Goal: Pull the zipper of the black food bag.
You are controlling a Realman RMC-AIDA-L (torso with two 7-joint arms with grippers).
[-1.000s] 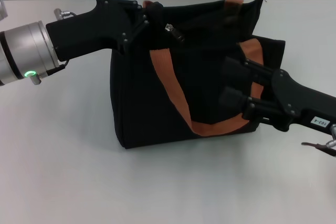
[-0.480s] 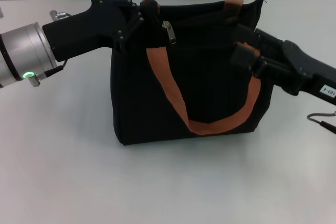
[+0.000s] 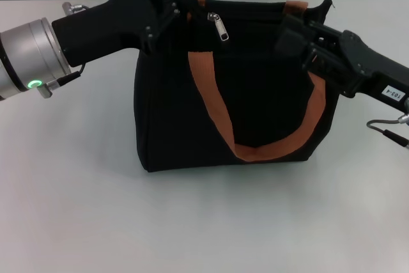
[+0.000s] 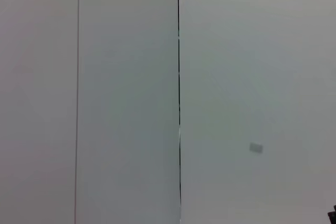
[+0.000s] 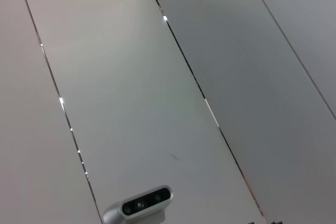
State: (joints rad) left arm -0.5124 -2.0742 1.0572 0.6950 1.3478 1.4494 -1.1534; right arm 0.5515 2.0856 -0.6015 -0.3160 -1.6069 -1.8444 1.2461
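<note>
Two arms close on the black food bag [image 3: 230, 87] in the head view, where it stands upright at the middle of the pale table [image 3: 96, 209], one brown-orange handle [image 3: 255, 132] drooping in a loop down its front face. The left pincer [image 3: 184, 4] comes in from nine o'clock and sits at the bag's upper left corner, right on the top edge; its tips are lost against the black fabric, so I cannot tell how far they are parted or whether they grip anything. Just beside it, toward three o'clock, the zipper [image 3: 222, 25] hangs down as a small silver tab from the track along the top edge. The right pincer [image 3: 295, 27] reaches in from three o'clock and presses against the bag's upper right corner, beside the top of the handle; its fingers merge with the bag as well, and I cannot tell if they are closed on the cloth. A green light [image 3: 34, 84] glows on the left arm's silver wrist. The left wrist view shows only grey wall panels [image 4: 236, 77] split by a dark seam. The right wrist view looks at white panels [image 5: 136, 93] with thin seams and a small silver camera unit [image 5: 139, 208] at six o'clock.
</note>
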